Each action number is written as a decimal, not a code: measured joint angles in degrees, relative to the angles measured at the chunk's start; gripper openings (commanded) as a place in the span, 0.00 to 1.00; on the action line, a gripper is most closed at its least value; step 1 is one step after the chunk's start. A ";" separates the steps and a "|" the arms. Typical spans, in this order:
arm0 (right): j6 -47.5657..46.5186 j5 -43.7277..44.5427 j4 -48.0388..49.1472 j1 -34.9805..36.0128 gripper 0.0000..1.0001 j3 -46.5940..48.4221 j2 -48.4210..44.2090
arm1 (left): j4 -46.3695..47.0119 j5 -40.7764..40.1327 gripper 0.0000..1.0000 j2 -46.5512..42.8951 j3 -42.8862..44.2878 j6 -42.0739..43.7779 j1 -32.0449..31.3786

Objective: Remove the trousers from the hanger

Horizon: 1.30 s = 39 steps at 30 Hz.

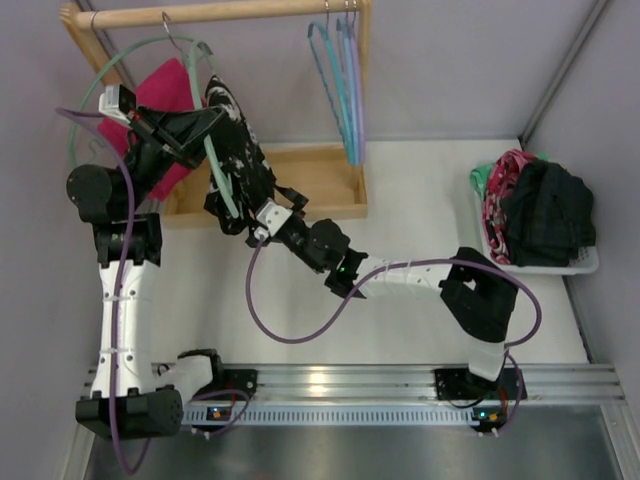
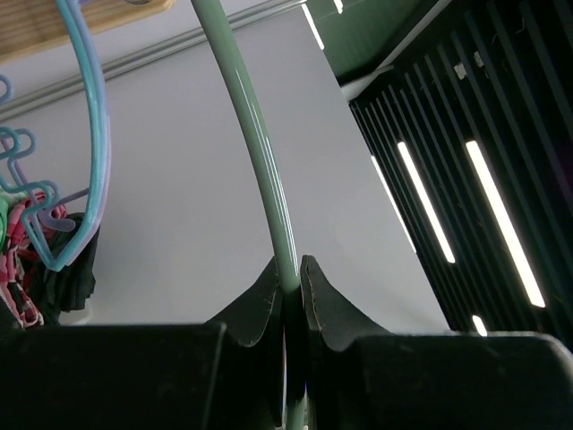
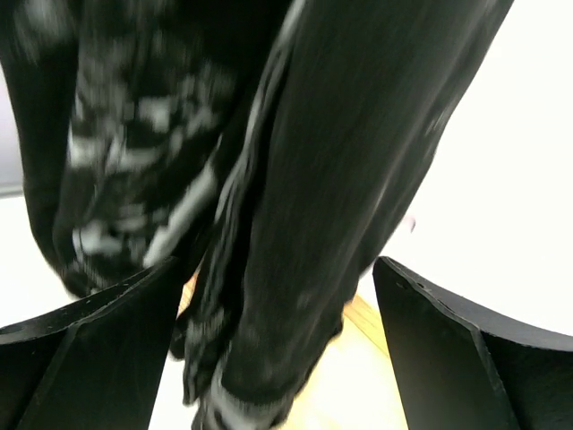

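- Nearest the lens, the left gripper [image 2: 288, 269] has its fingers pressed together on the thin green rod of the hanger [image 2: 260, 152].
- The right gripper [image 3: 273, 269] stands spread wide and pinches nothing.
- The trousers [image 3: 295, 179] hang from the hanger, directly ahead of the right gripper and reaching into the gap between its fingers.
- Their long axis runs down from the hanger toward the right gripper, crosswise to its closing direction.
- Judgement: the right arm is nearer the fabric, so it should close on the trousers and draw them away from the held hanger.
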 measured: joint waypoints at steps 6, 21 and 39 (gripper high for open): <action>-0.72 1.49 -0.02 -0.26 0.87 2.03 1.73 | 0.17 -0.24 0.00 0.35 2.51 -0.07 -0.13; -0.59 1.68 0.63 -0.70 0.97 2.54 2.78 | 0.70 -0.68 0.00 0.39 2.80 -0.11 -0.37; -0.48 5.64 1.18 -1.18 0.99 7.39 5.11 | 0.81 -0.94 0.00 1.33 3.91 -0.50 -0.50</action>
